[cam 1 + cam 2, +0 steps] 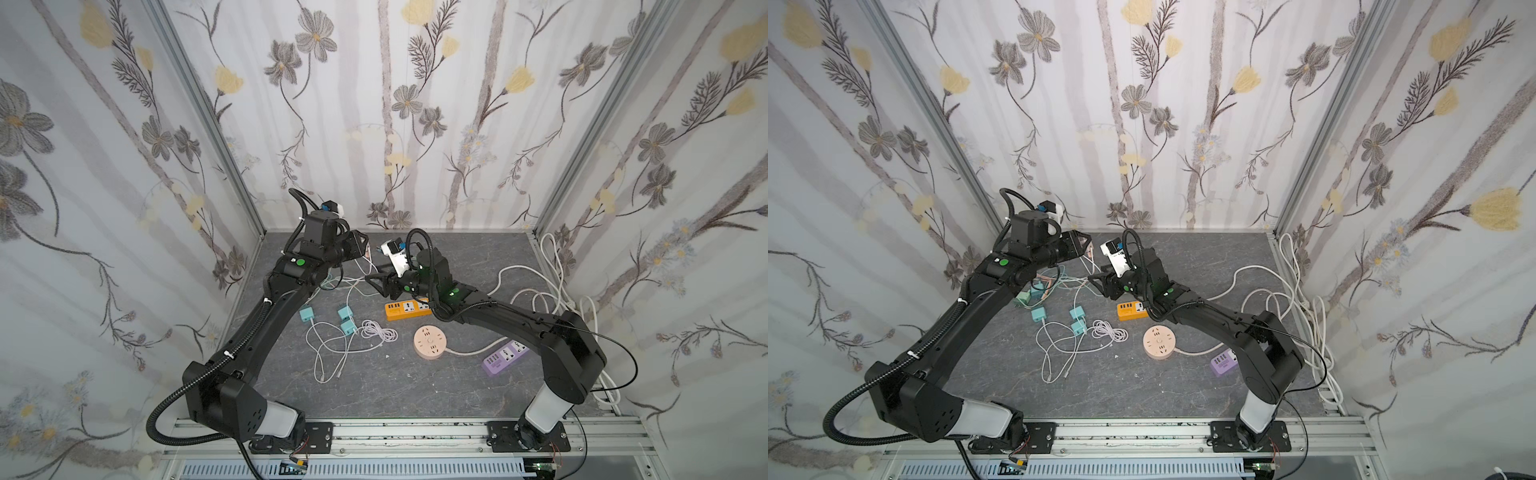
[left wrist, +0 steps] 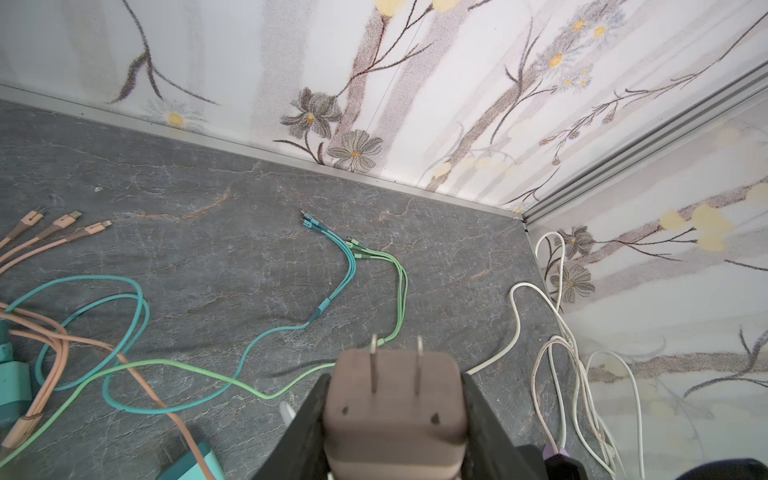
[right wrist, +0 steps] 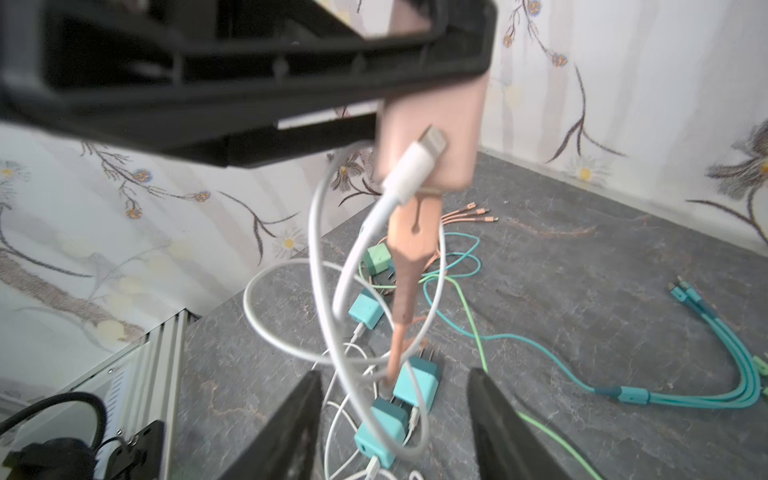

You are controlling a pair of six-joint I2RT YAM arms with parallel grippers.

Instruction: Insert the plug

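One orange power strip is seen just below frame centre on the surface. Just above it, the right tool is held with jaws apart, nothing gripped. Farther back, the pink plug is clamped by the left tool, prongs exposed.

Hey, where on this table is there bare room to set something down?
Front strip between the round socket and the rail is bare; so is the back patch between the green cable and the white cords. Crowded: teal chargers and coiled white cables, centre-left.
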